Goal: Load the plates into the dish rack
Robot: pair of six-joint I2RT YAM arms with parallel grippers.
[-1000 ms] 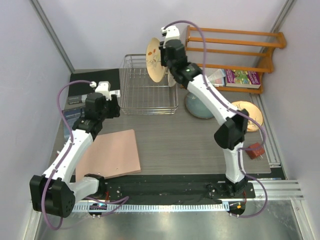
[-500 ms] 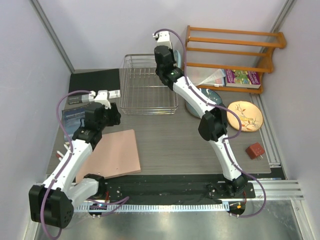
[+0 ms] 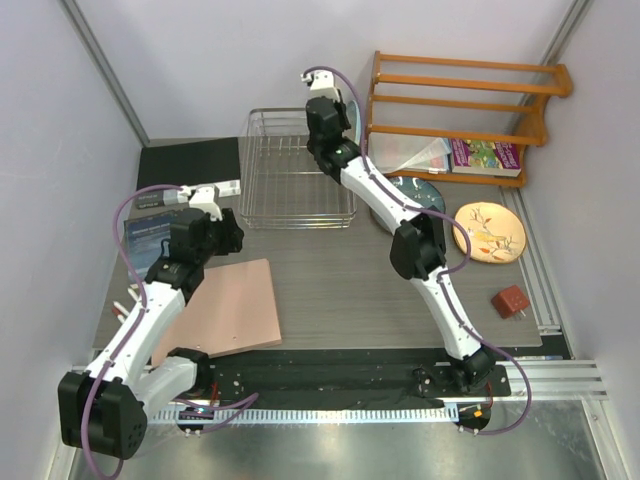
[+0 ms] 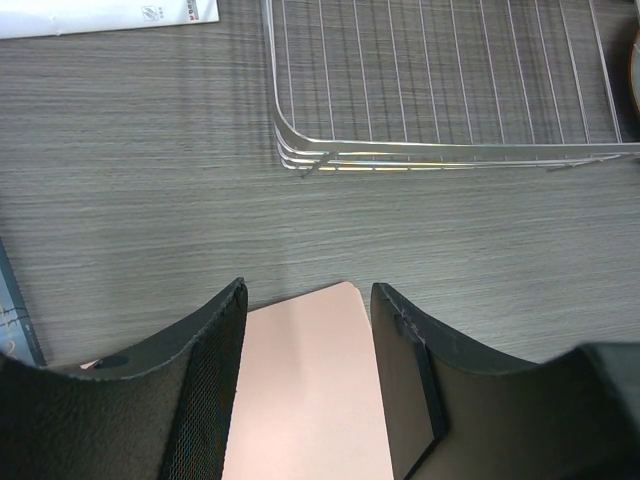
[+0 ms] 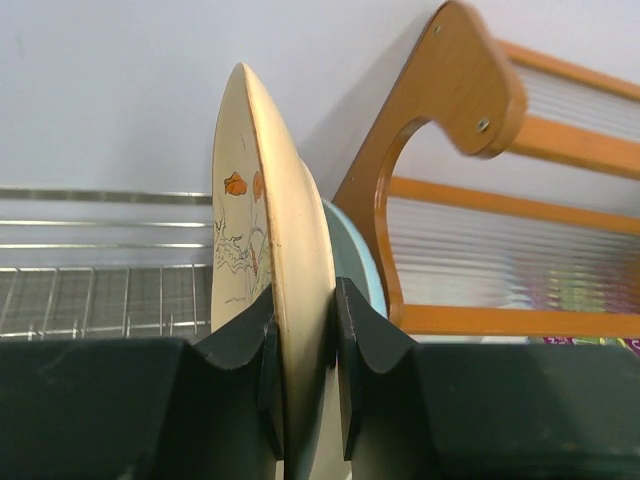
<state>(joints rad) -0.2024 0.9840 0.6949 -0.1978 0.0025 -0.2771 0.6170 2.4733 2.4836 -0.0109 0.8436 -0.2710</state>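
My right gripper (image 3: 325, 120) is shut on the rim of the yellow-orange bird plate (image 5: 270, 260), held upright and edge-on above the far right side of the chrome wire dish rack (image 3: 295, 175). In the top view the wrist hides this plate. The edge of a light-blue plate (image 5: 355, 265) shows right behind it. The dark teal plate (image 3: 420, 192) lies right of the rack, partly under the arm. The orange-yellow branch plate (image 3: 490, 232) lies flat further right. My left gripper (image 3: 225, 232) is open and empty, well above the table in front of the rack (image 4: 440, 100).
The orange wooden shelf (image 3: 460, 100) stands right of the rack, close to the held plate (image 5: 440, 130). A pink board (image 3: 225, 305) lies under my left gripper (image 4: 310, 390). A black mat (image 3: 190, 160) and books are at the left, and a small red-brown block (image 3: 511, 300) at the right.
My right arm has turned and lowered the bird plate, from a tilted hold to edge-on at the rack's far right side. The left arm has barely shifted.
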